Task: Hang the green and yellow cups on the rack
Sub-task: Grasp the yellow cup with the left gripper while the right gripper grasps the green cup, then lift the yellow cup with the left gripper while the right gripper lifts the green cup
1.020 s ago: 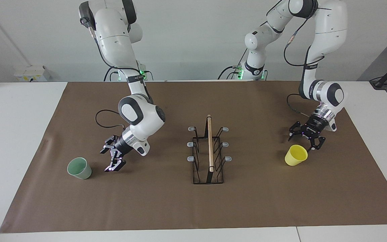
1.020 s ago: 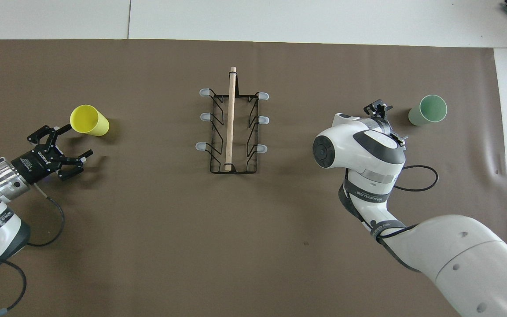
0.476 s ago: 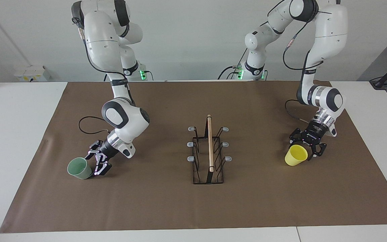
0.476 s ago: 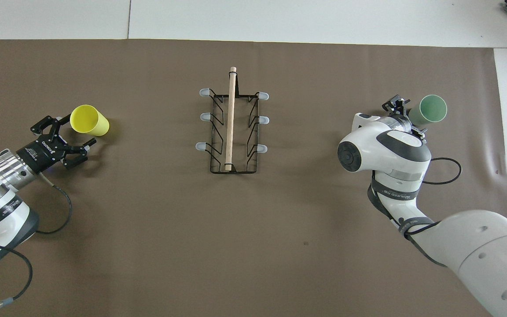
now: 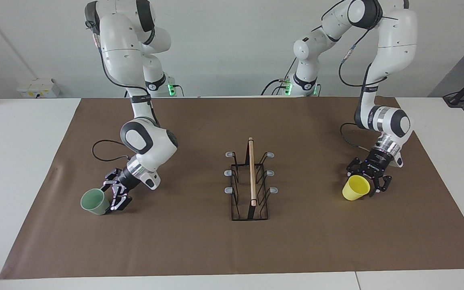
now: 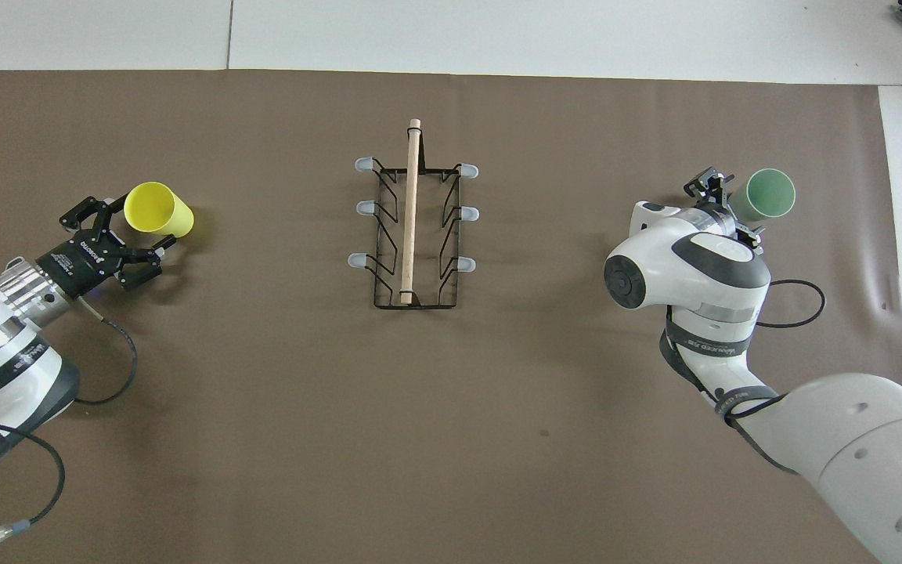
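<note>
Between each end effector's spread fingers: yellow cup (image 5: 355,188) at left (image 5: 367,181), green cup (image 5: 94,201) at right (image 5: 113,193).

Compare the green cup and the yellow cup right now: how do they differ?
The green cup is pale mint and stands toward the right arm's end of the table; the yellow cup is bright yellow and stands toward the left arm's end. The right gripper is at the green cup, the left gripper at the yellow cup. Both look the same size and handleless, mouths up, on the brown mat, neither on the rack.
</note>
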You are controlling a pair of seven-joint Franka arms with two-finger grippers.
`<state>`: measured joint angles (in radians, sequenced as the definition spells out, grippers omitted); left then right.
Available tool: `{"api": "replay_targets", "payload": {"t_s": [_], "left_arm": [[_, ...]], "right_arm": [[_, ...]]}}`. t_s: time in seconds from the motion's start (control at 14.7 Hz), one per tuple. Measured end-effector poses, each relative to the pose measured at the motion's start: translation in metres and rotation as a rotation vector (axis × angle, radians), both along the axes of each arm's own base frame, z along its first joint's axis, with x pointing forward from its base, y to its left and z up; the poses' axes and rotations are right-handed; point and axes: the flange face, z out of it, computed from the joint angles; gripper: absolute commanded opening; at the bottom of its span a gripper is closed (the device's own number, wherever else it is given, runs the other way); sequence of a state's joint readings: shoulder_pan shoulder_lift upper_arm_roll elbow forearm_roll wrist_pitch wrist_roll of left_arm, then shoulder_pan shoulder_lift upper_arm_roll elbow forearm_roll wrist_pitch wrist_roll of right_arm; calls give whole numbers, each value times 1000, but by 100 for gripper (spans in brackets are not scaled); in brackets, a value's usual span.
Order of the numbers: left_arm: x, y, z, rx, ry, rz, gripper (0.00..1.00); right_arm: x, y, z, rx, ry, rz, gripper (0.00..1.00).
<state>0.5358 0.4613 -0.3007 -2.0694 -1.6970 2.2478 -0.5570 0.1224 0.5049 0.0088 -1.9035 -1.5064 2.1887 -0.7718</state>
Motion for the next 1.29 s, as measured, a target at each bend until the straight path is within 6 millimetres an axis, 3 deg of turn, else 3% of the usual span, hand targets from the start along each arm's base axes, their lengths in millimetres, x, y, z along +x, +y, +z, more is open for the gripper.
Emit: {"api": "replay_targets", "payload": {"t_s": [0.54,0.61,0.75,0.88,0.95,1.16,1.22,1.29], "left_arm": [[4,-7,-8,-6,-3,7,100],[4,-10,-8,-6,-6,8,100],[5,-15,-8,-1,-10,5,100],[6,-17,-9,5,-10,6,100],[6,-18,-9,5,-9,6,100],[6,-23,-12,9,-2,7,98],[6,-25,-14,11,0,6,87],[6,-26,-15,11,2,7,65]], "right_arm": [[-2,-47,-9,-5,-75,12,100],[-3,-50,-10,-4,-72,14,88],[-4,-51,-11,-1,-68,18,45],[-3,-50,-10,31,-66,38,9],[-3,-54,-8,53,-65,47,0],[1,-69,9,118,-83,40,0],[4,-71,18,148,-94,26,0],[8,-68,32,183,-101,25,0]]}}
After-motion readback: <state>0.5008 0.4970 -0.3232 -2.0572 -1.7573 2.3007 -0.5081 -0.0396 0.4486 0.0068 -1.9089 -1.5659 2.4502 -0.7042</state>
